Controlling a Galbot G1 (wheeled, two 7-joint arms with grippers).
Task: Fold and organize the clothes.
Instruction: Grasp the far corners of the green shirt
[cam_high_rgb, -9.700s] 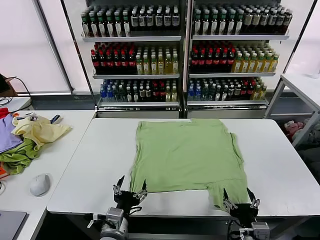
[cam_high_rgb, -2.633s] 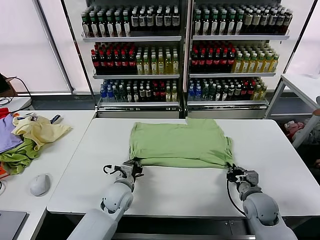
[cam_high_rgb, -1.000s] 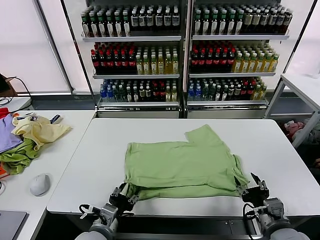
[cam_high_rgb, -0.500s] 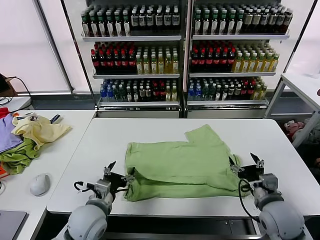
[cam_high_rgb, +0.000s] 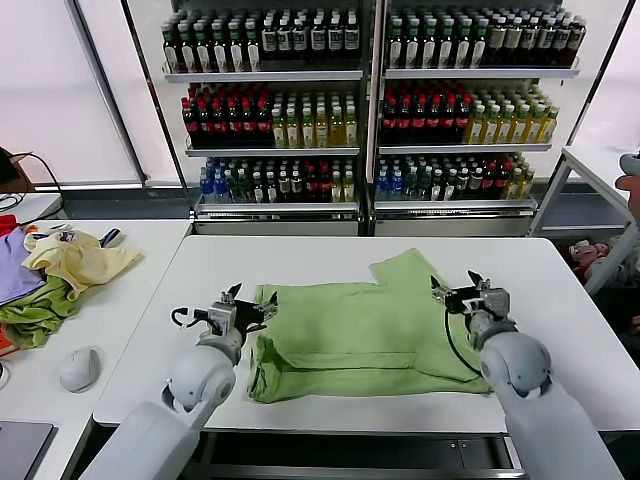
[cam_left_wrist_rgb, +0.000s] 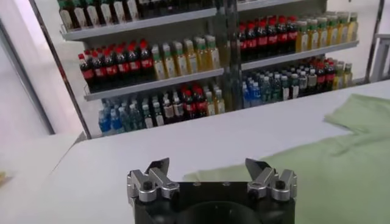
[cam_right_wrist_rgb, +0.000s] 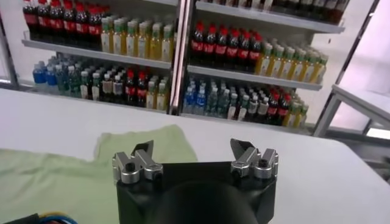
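The clothes are one light sage-green shirt lying folded in the middle of the white table. One sleeve sticks out at its far right, and the near-left corner is rumpled. My left gripper hovers at the shirt's far-left corner, open and empty. In the left wrist view the left gripper has its fingers spread over table and shirt. My right gripper hovers over the shirt's right edge, open and empty. The right wrist view shows the right gripper above the shirt.
Shelves of bottles stand behind the table. On a side table at the left lie a pale yellow garment, a darker green cloth and a grey mouse. Another white table stands at the far right.
Both grippers have left the shirt's near corners at the table's front edge and moved up and inward beside its left and right edges. The near fold now lies loose.
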